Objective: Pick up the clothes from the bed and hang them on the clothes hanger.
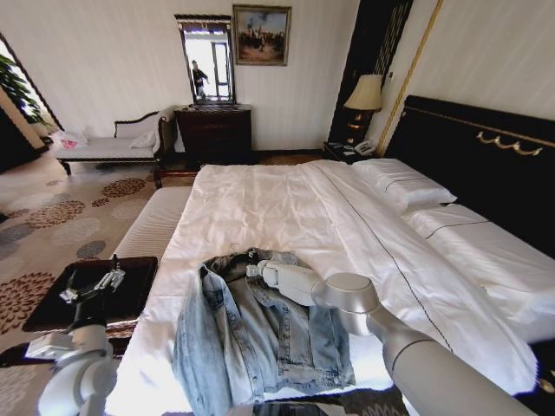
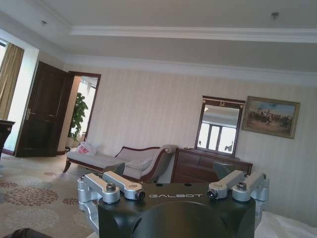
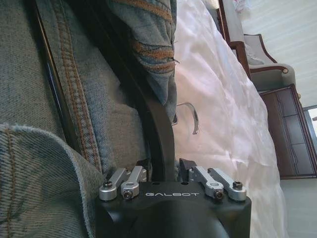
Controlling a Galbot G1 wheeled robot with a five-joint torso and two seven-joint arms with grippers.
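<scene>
Jacket [image 1: 260,338] on bed [image 1: 286,208]; right tool [image 3: 163,171] pinches hanger [image 3: 158,124], mostly hidden; left tool [image 2: 173,191] wide.

Beds: one bed [image 1: 286,217] with white sheets.
Pillows: two, a nearer pillow [image 1: 486,247] and a farther pillow [image 1: 401,184].
Jackets: one denim jacket [image 1: 251,342] lying on the bed.
Hangers: one black hanger [image 3: 161,134] with a silver hook [image 3: 190,116].
Claws: two, the left claw [image 1: 91,286] and the right claw [image 1: 253,269].
Lamps: one lamp [image 1: 365,94].
Mirrors: one mirror [image 1: 206,59].
Paintings: one painting [image 1: 261,35].
Dressers: one dresser [image 1: 214,132].
Chaises: one chaise [image 1: 113,143].
</scene>
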